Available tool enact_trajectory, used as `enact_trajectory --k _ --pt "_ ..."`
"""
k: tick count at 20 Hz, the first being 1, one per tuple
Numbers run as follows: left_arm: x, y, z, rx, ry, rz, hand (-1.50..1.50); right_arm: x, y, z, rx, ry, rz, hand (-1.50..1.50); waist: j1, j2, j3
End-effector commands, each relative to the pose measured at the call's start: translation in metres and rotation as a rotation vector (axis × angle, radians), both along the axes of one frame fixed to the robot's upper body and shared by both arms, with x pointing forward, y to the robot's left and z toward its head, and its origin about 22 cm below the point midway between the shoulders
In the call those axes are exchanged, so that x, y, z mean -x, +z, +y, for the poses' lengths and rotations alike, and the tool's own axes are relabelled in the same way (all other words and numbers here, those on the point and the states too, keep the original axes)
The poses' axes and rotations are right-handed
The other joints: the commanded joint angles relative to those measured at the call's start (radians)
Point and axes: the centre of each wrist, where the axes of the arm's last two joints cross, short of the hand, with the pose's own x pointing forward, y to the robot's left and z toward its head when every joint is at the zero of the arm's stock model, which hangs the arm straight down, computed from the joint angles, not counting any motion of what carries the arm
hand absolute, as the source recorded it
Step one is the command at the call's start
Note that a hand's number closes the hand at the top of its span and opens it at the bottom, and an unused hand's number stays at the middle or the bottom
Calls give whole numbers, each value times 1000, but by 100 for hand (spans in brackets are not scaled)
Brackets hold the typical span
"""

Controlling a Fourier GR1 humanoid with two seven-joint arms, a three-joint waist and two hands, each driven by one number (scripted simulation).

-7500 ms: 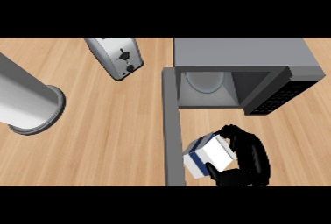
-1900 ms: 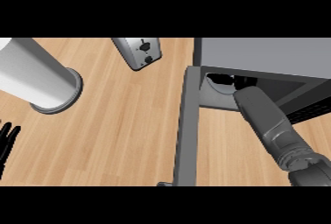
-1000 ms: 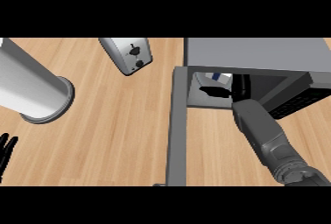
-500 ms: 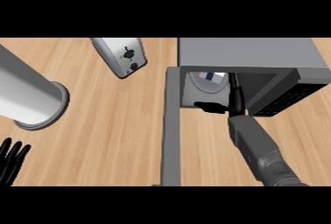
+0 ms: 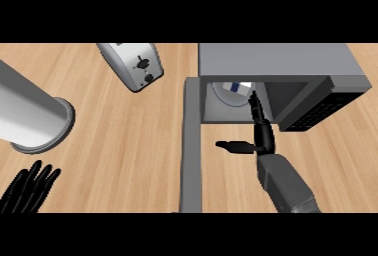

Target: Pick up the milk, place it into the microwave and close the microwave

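Sitting inside the microwave (image 5: 277, 62), milk (image 5: 238, 87) is placed; right hand (image 5: 258, 132) spread, straight, holding nothing. Next: swing door (image 5: 190, 145) shut. Left hand (image 5: 28, 187) rests spread at surface's near-left edge.

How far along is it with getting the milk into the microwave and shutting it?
Done: the milk sits inside the microwave, no hand around it. In hand: the right hand is at the opening, fingers straight, thumb out to the side. Left: the microwave door is wide open and needs closing. The left hand rests open at the lower left edge.
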Motion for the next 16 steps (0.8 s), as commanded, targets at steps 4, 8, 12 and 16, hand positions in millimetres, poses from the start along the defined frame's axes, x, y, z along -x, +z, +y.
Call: enact_trajectory --k 4,8,12,16 --pt "-22 6 -29 -45 -125 21 -150 45 -19 -10 -43 62 -13 -150 -28 -6 -2" --pt "-29 3 -21 -97 -169 19 150 69 -13 -15 -129 43 -40 -150 -33 -6 -3" --pt "-45 12 -66 -120 -199 15 150 104 -4 -37 -167 18 -69 -150 -27 -3 -2" --pt "-52 8 -85 -184 -219 3 150 132 21 -69 -195 29 -66 150 -26 -2 -2"
